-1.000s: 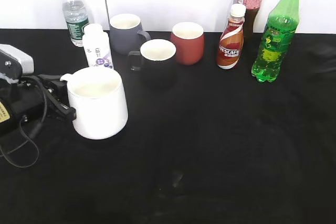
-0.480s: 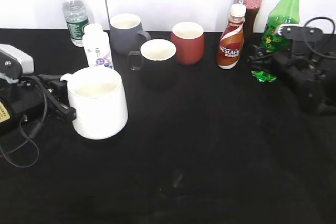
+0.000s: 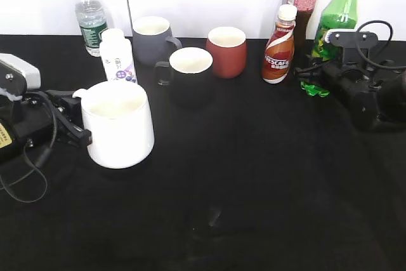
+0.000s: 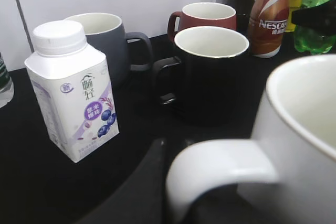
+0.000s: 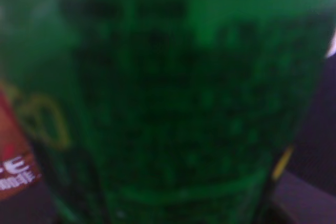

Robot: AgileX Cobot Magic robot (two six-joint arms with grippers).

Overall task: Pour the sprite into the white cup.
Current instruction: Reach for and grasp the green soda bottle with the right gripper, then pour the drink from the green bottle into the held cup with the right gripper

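The right gripper point(image 3: 317, 61) was at the lower half of the green bottle point(image 3: 336, 14), at the back right of the black table point(image 3: 254, 176). Its wrist camera was filled by a blurred green wall of plastic point(image 5: 184, 98), so the bottle sat right up against it, between the jaws. Whether the jaws were closed on it or only set around it could not be told. The bottle stood close to upright with its cap off, its base point(image 3: 315, 89) showing green under the gripper, just right of the brown coffee bottle point(image 3: 279, 46).

The left gripper point(image 3: 70, 122) lay low at the left edge, by the handle point(image 4: 220, 169) of the white cup point(image 3: 119, 125). One dark finger point(image 4: 142, 187) showed below the handle, but its grip on the cup could not be made out.

Beyond the cup stood a small milk carton point(image 4: 73, 90), a grey mug point(image 3: 152, 39), a black mug point(image 3: 189, 74), a red mug point(image 3: 227, 51) and a clear water bottle point(image 3: 91, 20).

By my judgement the step in hand was taking hold of the bottle; no pouring had begun. The next move would call for a firm grip, a lift clear of the coffee bottle, a carry across to the white cup well to the left, and a tilt.
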